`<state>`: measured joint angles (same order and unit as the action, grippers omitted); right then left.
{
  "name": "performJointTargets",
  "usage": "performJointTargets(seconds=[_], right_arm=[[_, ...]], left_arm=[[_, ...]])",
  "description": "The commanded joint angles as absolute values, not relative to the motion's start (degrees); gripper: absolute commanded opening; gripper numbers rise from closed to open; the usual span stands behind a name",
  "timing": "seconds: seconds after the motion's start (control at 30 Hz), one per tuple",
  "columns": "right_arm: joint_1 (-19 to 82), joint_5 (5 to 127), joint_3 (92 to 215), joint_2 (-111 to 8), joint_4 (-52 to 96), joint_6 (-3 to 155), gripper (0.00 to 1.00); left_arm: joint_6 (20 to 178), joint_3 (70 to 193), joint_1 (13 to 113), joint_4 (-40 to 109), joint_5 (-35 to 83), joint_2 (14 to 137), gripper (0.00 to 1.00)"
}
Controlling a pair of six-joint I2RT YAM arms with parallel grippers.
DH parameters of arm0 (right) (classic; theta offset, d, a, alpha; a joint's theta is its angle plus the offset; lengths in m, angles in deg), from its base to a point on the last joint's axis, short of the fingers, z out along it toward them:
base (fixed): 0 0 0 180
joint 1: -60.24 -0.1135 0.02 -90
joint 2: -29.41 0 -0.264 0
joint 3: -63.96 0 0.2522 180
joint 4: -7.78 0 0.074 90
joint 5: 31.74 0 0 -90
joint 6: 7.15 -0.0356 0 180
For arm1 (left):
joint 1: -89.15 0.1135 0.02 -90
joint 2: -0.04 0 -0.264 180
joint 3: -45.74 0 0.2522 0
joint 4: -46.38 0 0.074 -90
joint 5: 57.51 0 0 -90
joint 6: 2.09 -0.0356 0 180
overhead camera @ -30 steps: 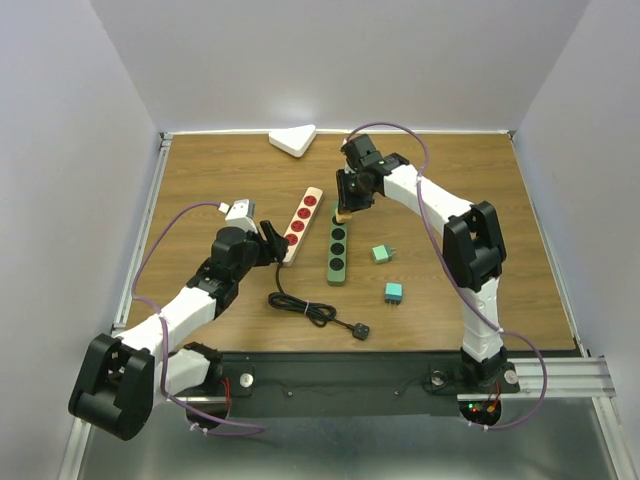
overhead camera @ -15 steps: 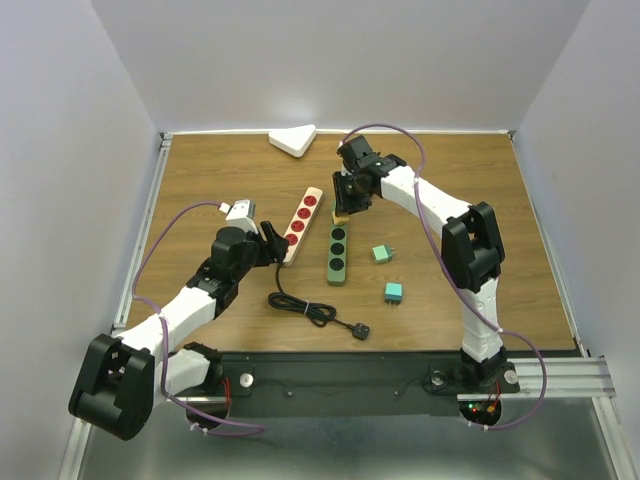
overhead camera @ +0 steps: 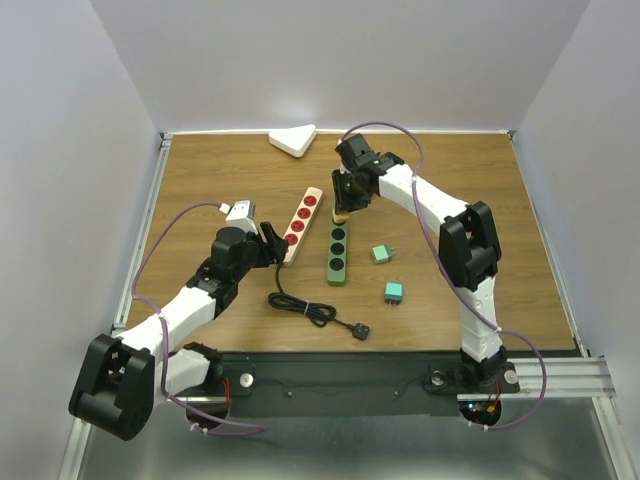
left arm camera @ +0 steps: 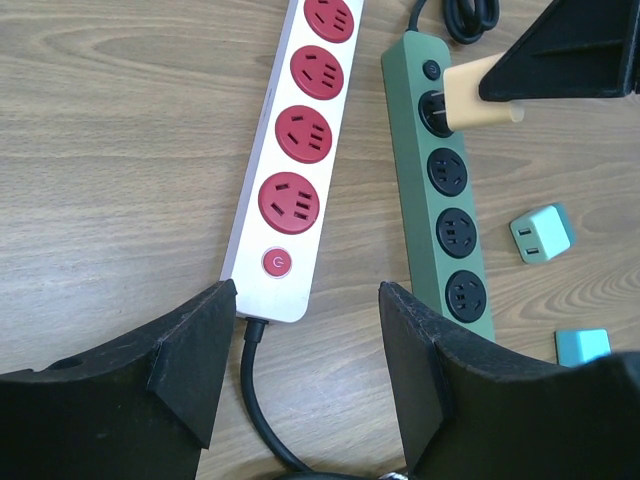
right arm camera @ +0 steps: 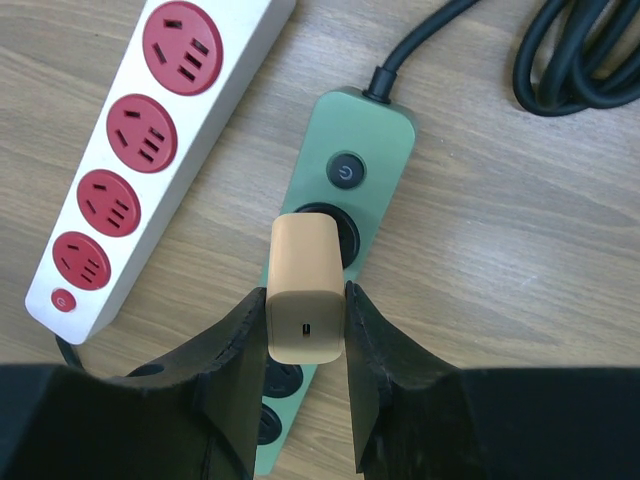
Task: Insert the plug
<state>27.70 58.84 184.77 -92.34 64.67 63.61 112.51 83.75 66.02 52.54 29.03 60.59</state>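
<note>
A tan plug (right arm camera: 307,290) is pinched between the fingers of my right gripper (right arm camera: 305,310), which is shut on it. The plug's far end meets the first socket of the green power strip (right arm camera: 375,140), just below the strip's power button. Its prongs are hidden. From above, the right gripper (overhead camera: 343,205) hovers over the far end of the green strip (overhead camera: 337,255). My left gripper (left arm camera: 305,300) stands open and empty at the switch end of the white strip with red sockets (left arm camera: 295,160). The plug (left arm camera: 480,95) also shows in that view.
Two teal adapters (overhead camera: 381,253) (overhead camera: 394,291) lie right of the green strip. A coiled black cable (overhead camera: 310,310) ending in a black plug (overhead camera: 361,330) lies near the front. A white triangular object (overhead camera: 293,139) sits at the back edge.
My right wrist has barely moved over the green strip's far end, still holding the plug. The left arm has not moved.
</note>
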Motion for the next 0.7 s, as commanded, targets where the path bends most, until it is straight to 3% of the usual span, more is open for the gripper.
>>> performJointTargets(seconds=[0.0,0.67], right_arm=[[27.19,58.08,187.50,-93.90,64.86,63.52,0.00],[26.14,50.62,192.68,-95.40,75.76,59.13,0.00]], left_arm=[[111.55,86.13,66.21,53.62,28.54,58.92,0.70],[111.90,86.04,66.21,54.59,26.43,57.69,0.70]])
